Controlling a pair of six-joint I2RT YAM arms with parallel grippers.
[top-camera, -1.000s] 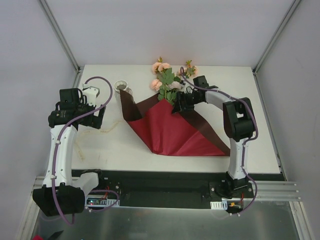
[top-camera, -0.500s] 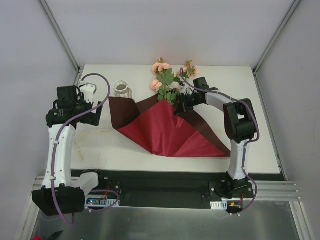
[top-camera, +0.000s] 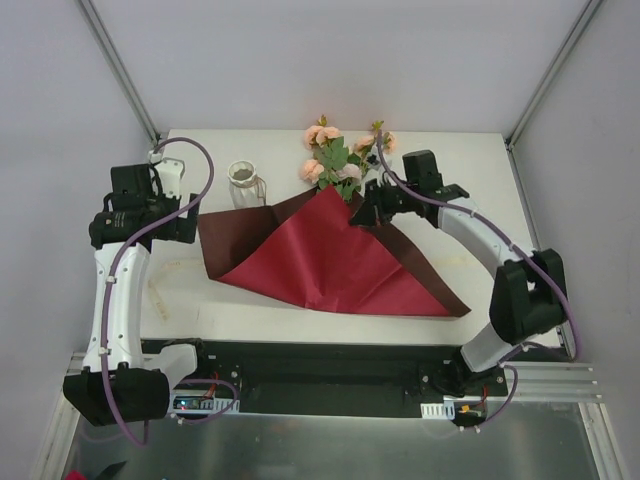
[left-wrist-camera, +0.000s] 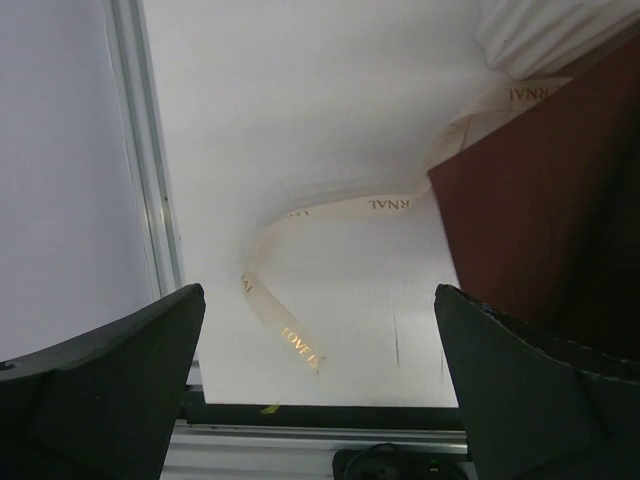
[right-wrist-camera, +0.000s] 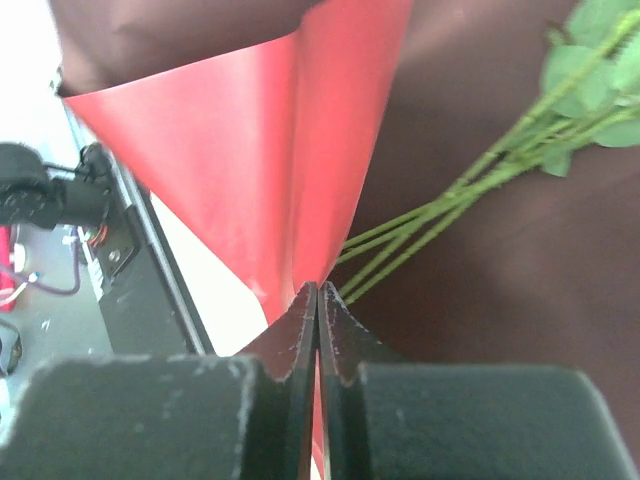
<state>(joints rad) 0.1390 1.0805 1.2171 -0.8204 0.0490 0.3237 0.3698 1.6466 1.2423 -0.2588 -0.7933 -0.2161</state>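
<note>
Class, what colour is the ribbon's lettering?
Gold, on a cream ribbon; left wrist view shows it best.

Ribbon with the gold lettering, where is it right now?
In the left wrist view the ribbon curls on the table at the left side, below the open left gripper, one end beside the wrapping paper.

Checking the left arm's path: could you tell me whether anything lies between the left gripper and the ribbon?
Nothing visible does. The open left gripper faces the ribbon across bare table; the wrapping paper lies off to one side.
</note>
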